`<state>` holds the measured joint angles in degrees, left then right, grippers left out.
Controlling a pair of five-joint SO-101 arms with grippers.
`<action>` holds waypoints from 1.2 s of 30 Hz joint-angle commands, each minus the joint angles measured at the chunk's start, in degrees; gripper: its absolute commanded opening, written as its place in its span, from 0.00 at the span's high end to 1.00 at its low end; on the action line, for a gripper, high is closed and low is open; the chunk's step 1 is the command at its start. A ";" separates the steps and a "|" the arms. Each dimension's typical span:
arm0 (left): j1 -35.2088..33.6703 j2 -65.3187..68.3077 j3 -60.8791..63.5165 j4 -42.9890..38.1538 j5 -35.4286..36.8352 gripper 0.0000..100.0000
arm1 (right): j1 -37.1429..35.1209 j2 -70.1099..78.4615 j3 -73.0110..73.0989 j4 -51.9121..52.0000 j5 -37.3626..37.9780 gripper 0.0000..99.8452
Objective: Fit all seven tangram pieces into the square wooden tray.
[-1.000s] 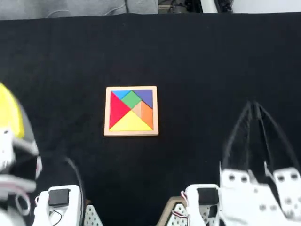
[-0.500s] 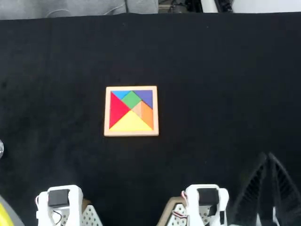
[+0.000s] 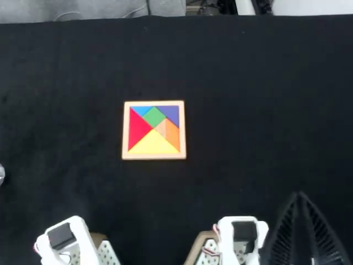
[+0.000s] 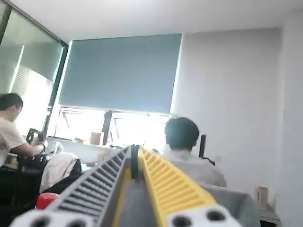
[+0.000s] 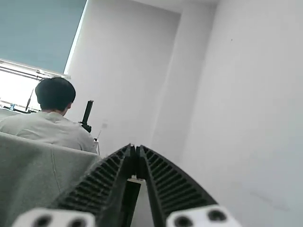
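The square wooden tray [image 3: 154,157] lies in the middle of the black table in the high view. Coloured tangram pieces fill it edge to edge: red [image 3: 138,130], yellow [image 3: 154,144], green [image 3: 155,116], light blue [image 3: 142,110], purple [image 3: 172,114], orange [image 3: 173,134] and tan [image 3: 161,128]. My right gripper [image 3: 300,197] is shut with nothing in it, raised at the near right edge, far from the tray; its wrist view has the black fingers [image 5: 137,150] pressed together, pointing at the room. My left gripper [image 4: 135,150] is shut and empty too, grey and yellow fingers together, aimed at the room.
Two white arm bases [image 3: 69,240] [image 3: 237,237] stand at the near edge of the table. The black cloth [image 3: 265,94] spreads wide around the tray. Grey fabric [image 3: 94,8] lies past the far edge.
The left arm, yellow at the left edge a second ago, has swung back out of the high view. The right gripper has pulled back from mid-right to the near right corner.
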<state>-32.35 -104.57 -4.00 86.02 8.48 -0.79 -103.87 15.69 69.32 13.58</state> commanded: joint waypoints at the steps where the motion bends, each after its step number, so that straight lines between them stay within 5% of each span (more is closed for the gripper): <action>1: -0.84 0.18 9.01 -2.90 -0.09 0.97 | -0.26 -4.53 -1.01 0.97 -0.09 0.99; 5: 3.38 0.18 22.64 -11.08 -0.09 0.87 | -0.26 -4.53 -0.66 0.97 -0.09 0.99; 13: 35.12 0.00 34.95 -13.98 -1.41 0.79 | -0.26 -4.53 -0.57 2.46 -0.09 0.99; 28: 26.77 0.09 64.75 -17.93 -6.95 0.79 | -0.44 -4.70 21.14 7.82 0.00 0.99; 31: 26.59 0.09 76.53 -29.27 -8.26 0.79 | -0.44 -4.70 33.98 2.90 0.26 0.99; 36: 24.84 0.26 101.93 -61.45 -20.13 0.79 | -0.35 -4.62 57.63 -17.58 0.44 0.99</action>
<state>-6.51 -103.87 84.44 44.44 -6.11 -0.88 -103.87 60.97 64.04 13.58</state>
